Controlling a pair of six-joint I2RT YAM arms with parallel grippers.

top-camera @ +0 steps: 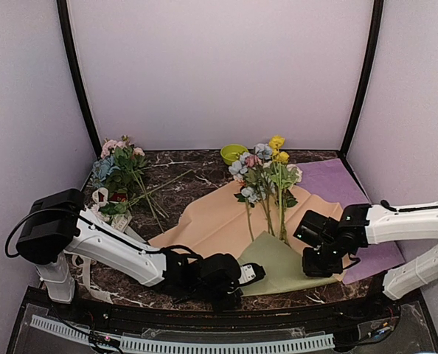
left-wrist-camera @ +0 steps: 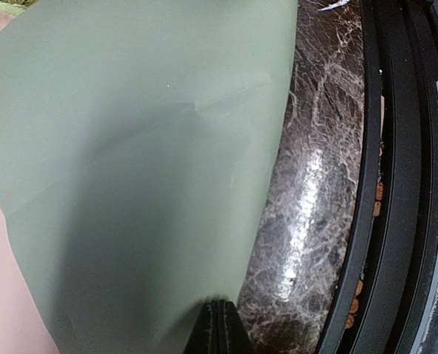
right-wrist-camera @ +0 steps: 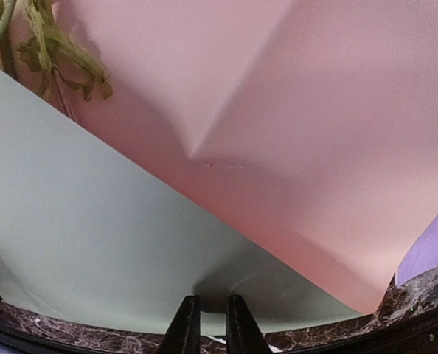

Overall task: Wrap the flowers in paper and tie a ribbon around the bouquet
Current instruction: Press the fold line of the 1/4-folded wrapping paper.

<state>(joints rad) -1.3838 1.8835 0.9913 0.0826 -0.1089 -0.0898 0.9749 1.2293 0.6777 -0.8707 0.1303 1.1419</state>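
Well to the left of the sage-green sheet (top-camera: 278, 265) the ribbon (top-camera: 88, 284) lies on the table (top-camera: 182, 158), not needed for now. The step in hand looks like folding that sheet over the stems. The left claw (left-wrist-camera: 219, 306) is at the sheet's near-left corner with its jaws together, and the tips press on top of the paper, with nothing pinched there. That pinch should hold while the corner is carried up and across in an arc, not dragged flat, or the thin paper may crease or slip out. The flowers (top-camera: 267, 173) lie just beyond the sheet on the peach sheet (top-camera: 219, 221), with their stem ends reaching under the green; the fold should cover the stems without pushing them aside. At the sheet's right edge the right claw (right-wrist-camera: 209, 301) has its jaws slightly apart and grips nothing. It would do best to steady that edge. The purple sheet (top-camera: 337, 188), to the right, should stay out of the fold.
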